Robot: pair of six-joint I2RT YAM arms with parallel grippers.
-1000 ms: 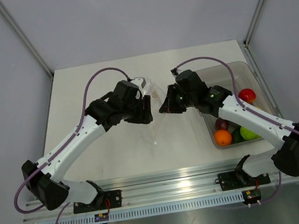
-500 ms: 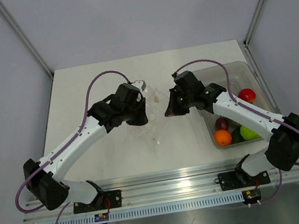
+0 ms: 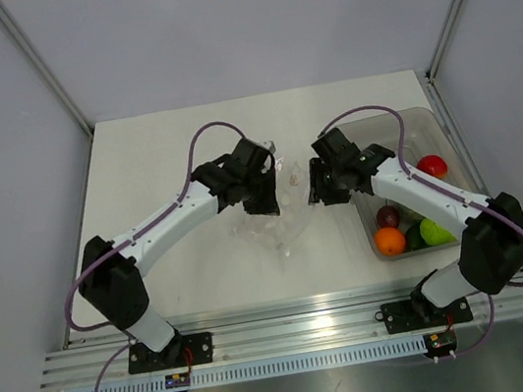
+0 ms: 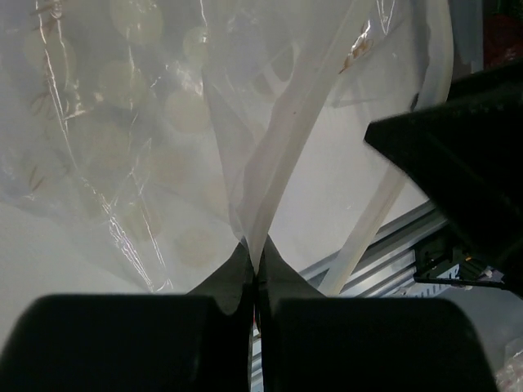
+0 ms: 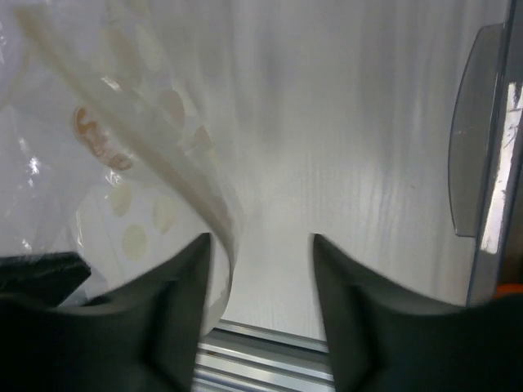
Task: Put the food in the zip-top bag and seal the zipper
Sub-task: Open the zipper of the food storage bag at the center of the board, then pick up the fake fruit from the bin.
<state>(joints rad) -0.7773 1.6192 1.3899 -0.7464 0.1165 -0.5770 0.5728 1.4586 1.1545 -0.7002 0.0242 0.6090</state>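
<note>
The zip-top bag (image 3: 274, 222) lies crumpled between the arms over the tabletop (image 3: 157, 163). The clenched left gripper (image 4: 255, 278) pinches its zipper (image 4: 274, 163), probably to hold the mouth up. The right gripper (image 5: 260, 261) stands released beside the rim. The food (image 3: 389, 240) sits in the tub (image 3: 429, 120). Whether the mouth gapes is unclear.

White table (image 3: 155, 153), grey tub (image 3: 441, 133) on right side

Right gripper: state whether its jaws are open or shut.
Open. On the right gripper the jaws stand apart, table visible between them.
</note>
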